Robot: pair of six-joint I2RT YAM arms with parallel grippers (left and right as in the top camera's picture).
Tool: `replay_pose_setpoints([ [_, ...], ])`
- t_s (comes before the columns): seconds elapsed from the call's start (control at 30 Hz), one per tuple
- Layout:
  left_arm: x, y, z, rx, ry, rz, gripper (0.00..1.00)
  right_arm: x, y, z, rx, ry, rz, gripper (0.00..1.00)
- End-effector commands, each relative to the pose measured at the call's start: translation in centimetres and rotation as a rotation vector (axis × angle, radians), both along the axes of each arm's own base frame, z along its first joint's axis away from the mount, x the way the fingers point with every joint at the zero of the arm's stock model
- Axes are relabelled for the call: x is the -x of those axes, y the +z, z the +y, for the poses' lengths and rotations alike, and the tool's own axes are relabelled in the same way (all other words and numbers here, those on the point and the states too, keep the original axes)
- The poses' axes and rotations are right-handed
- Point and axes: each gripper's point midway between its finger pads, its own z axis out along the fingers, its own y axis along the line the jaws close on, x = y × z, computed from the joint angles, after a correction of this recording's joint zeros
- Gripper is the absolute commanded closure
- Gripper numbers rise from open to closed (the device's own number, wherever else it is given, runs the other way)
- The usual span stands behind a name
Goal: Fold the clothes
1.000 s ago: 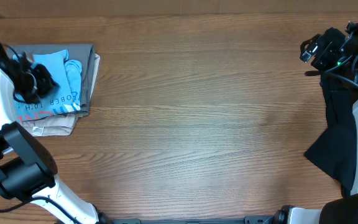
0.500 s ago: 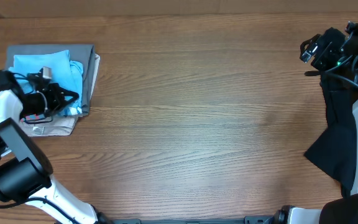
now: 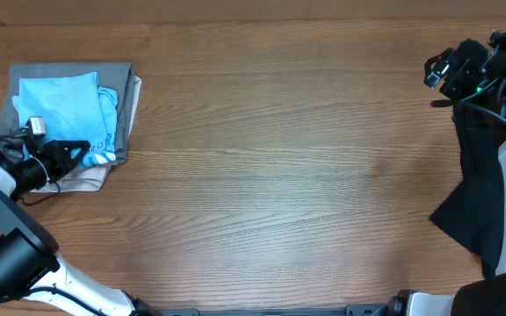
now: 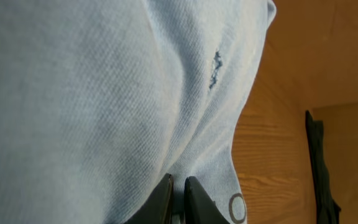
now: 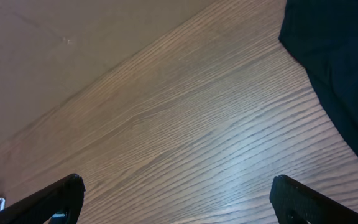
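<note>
- The light blue T-shirt (image 3: pixel 60 101) lies folded at the far left corner of the table (image 3: pixel 279 175). It sits on top of a gray garment (image 3: pixel 131 96) and a beige garment (image 3: pixel 84 179).
- Part of the lettering shows along the T-shirt's near edge, and the left wrist view catches a dark "O" by the hem.
- The left gripper (image 3: pixel 75 149) is at that near edge. Its fingers (image 4: pixel 164 198) are almost together with only a thin slit between them, pressed against the T-shirt but not pinching it.
- The right gripper (image 3: pixel 442 75) is up at the far right corner, well apart from the T-shirt. Its fingers (image 5: pixel 61 194) are spread wide with nothing between them, and bare wood lies below.
- A dark cloth (image 3: pixel 468 211) lies along the right edge, under the right arm.
</note>
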Motion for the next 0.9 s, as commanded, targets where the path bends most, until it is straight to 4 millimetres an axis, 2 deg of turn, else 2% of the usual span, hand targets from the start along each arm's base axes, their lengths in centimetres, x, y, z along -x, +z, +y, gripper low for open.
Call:
replay_pose_setpoints([
  [0.0,0.0,-0.6,-0.2,0.013,0.017,0.021,0.90,0.1,0.1,0.0,0.002,-0.001,-0.003,0.00],
  [0.03,-0.6,0.9,-0.5,0.061,0.000,-0.049,0.91,0.1,0.1,0.0,0.002,-0.001,-0.003,0.00],
  [0.07,-1.5,3.9,-1.1,0.154,-0.036,-0.163,0.91,0.1,0.1,0.0,0.002,-0.001,-0.003,0.00],
  [0.17,-2.8,9.5,-0.9,0.270,-0.089,-0.298,0.93,0.1,0.1,0.0,0.002,-0.001,-0.003,0.00],
  [0.27,-4.0,12.8,0.3,0.254,-0.078,-0.314,0.95,0.1,0.1,0.0,0.002,-0.001,-0.003,0.00],
  [0.33,-4.6,13.8,1.1,0.211,-0.044,-0.296,0.95,0.1,0.1,0.0,0.002,-0.001,-0.003,0.00],
  [0.4,-5.4,13.6,2.3,0.150,0.027,-0.240,0.96,0.1,0.1,0.0,0.002,-0.001,-0.003,0.00],
  [0.47,-6.0,12.4,3.2,0.085,0.084,-0.188,0.96,0.1,0.1,0.0,0.002,-0.001,-0.003,0.00],
  [0.6,-6.5,7.3,5.4,-0.104,0.222,-0.017,0.96,0.1,0.1,0.0,0.002,-0.001,-0.003,0.00],
  [0.7,-6.9,3.9,6.7,-0.191,0.275,0.039,0.96,0.1,0.1,0.0,0.002,-0.001,-0.003,0.00],
  [0.87,-7.2,0.5,7.6,-0.203,0.293,0.081,0.96,0.1,0.1,0.0,0.002,-0.001,-0.003,0.00],
])
